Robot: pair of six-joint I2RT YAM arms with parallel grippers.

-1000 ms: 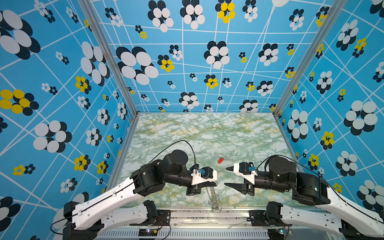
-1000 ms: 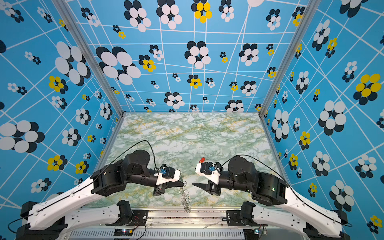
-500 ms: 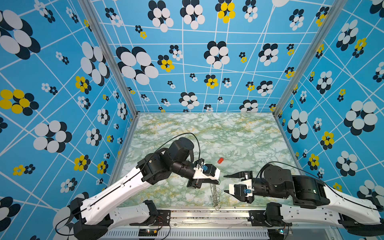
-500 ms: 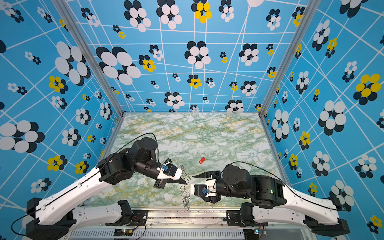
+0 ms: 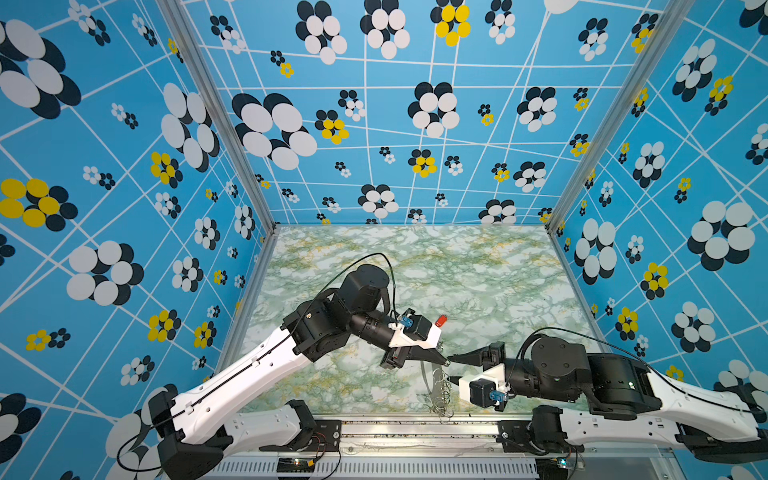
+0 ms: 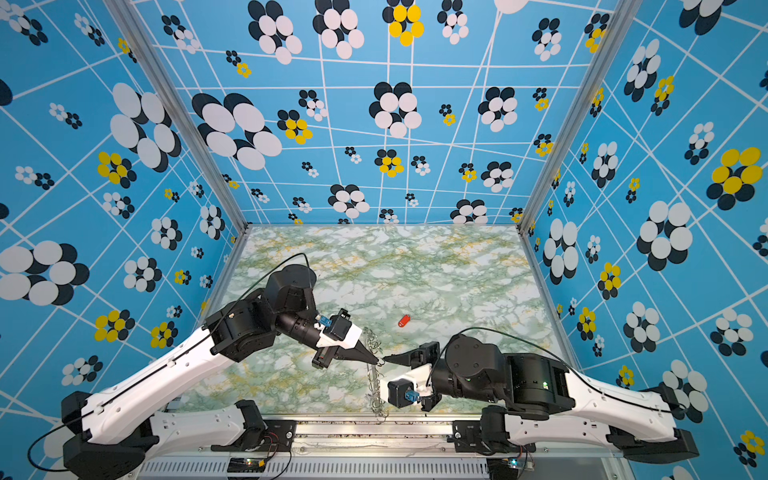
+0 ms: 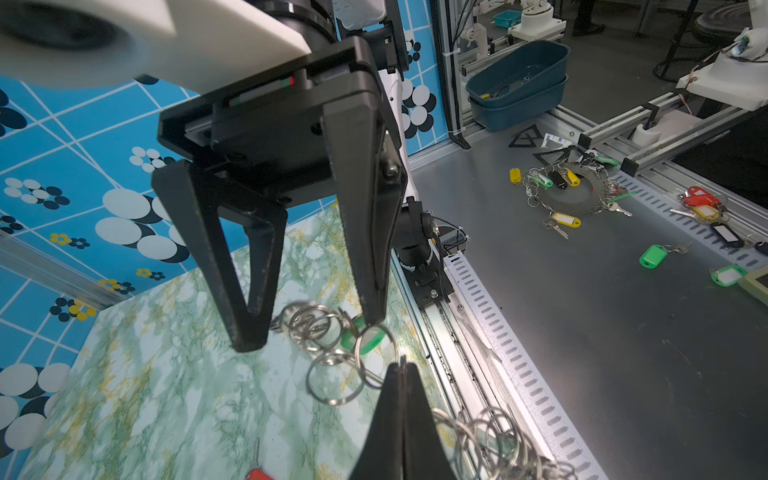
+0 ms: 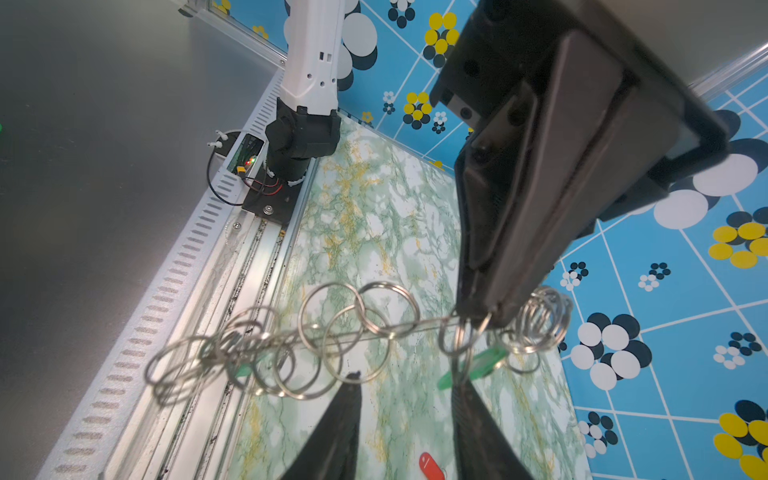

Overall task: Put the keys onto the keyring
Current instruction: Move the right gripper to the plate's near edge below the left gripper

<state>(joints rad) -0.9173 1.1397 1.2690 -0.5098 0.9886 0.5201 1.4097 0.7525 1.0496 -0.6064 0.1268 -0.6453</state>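
Note:
The keyring [image 8: 374, 332] shows edge-on as a thin grey plate hung with many silver wire rings [image 5: 441, 388] [image 6: 377, 392] near the table's front edge. My left gripper [image 5: 444, 360] [image 6: 376, 361] [image 7: 401, 366] is shut on its edge and holds that end up. A green key tag [image 8: 486, 360] [image 7: 370, 338] hangs among the rings by that grip. The red key tag [image 5: 441, 320] [image 6: 404, 320] [image 8: 430, 465] lies alone on the table further back. My right gripper [image 5: 455, 359] [image 6: 388, 359] [image 8: 407, 380], rolled on its side, is open, tips at the rings, facing the left gripper's tip.
The metal front rail [image 5: 415, 428] runs just beyond the hanging rings. Patterned blue walls close in the other three sides. Outside the cell, in the left wrist view, a grey bench [image 7: 582, 332] carries another ringed plate, loose tagged keys and blue bins [image 7: 519, 83].
My right gripper shifted a little toward the front rail, rolled onto its side and closed in on the left gripper's tip, jaws narrowing. The left arm swung forward and right, still gripping the keyring.

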